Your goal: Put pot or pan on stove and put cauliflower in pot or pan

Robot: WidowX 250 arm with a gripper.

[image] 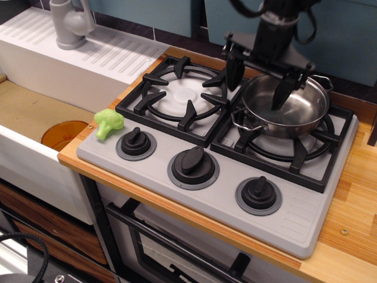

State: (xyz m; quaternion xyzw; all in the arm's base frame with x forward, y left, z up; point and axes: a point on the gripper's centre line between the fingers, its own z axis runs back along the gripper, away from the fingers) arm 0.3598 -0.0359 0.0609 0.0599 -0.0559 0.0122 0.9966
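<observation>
The shiny round stainless-steel pot [287, 107] with low straight walls and two small loop handles sits on the black cast grate at the three o'clock side of the grey toy cooktop [221, 153], so that half of the job looks done. The black two-fingered gripper [257, 80] hangs above the pot's nine o'clock rim with its jaws spread wide and nothing between them: one finger shows in front of the steel bowl, the other over the gap between the two grates. The small light-green plastic floret [108, 123], the cauliflower of the task, lies at the cooktop's nine o'clock corner, just beside the nearest black knob [135, 142] and close to the wooden counter edge [75, 154], well apart from the gripper. It looks light, rigid and smooth, so it should lift easily but could squirt out of a careless pinch or roll off towards the sink [41, 121]. The bumpy head seems the best place to grip, squarely across its widest part; the short stalk looks too thin and low.
</observation>
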